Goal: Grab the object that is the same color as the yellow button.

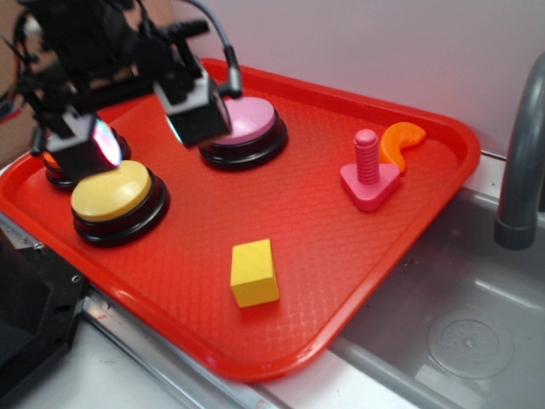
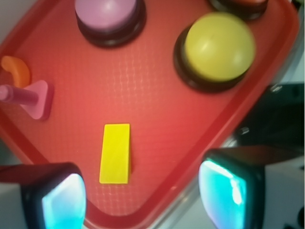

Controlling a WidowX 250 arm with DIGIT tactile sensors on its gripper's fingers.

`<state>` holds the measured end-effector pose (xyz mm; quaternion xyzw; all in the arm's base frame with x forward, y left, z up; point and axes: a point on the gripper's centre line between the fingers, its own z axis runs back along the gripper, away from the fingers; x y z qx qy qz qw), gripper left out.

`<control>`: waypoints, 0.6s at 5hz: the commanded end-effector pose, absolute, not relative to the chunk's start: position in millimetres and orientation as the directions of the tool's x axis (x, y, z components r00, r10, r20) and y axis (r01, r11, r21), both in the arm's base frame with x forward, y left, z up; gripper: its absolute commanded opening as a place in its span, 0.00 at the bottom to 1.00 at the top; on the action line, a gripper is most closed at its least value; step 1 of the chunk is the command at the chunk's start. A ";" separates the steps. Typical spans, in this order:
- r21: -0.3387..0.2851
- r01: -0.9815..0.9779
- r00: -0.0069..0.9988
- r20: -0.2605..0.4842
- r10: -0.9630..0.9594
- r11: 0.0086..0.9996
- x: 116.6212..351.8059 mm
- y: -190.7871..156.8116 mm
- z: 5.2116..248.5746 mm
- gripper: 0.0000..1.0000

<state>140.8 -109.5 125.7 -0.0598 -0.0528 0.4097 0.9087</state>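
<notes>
Exterior view: the black robot gripper, with two pale square finger pads, hangs wide apart and empty over the far-left part of the textured red plastic tray. It sits above the gap between the domed yellow push-button on a black base and the pink-capped button. The small matte yellow block lies flat on the tray toward the near edge, well apart from the gripper, toward the camera and to the right of it in this picture. Bare tray surrounds the block on all sides. A pink bolt standing on a triangular pink base and an orange curved piece sit near the far-right corner, well clear. An orange-capped button is mostly hidden behind the left pad.

Wrist view: the block reads as an upright rectangle, long axis running up the picture, lying between the two glowing pads but ahead of them and nearer the left-hand one. The tray's rim curves close behind the pads.

Judgement: travel toward the block, shift slightly sideways to centre it, then descend. The spread looks ample across the short side.
</notes>
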 end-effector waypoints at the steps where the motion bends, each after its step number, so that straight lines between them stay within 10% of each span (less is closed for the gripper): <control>1: -0.115 -0.703 0.699 0.070 0.712 0.701 158.2 -134.5 80.4 1.00; 3: -0.097 -0.673 0.727 0.093 0.680 0.733 165.2 -146.3 53.3 1.00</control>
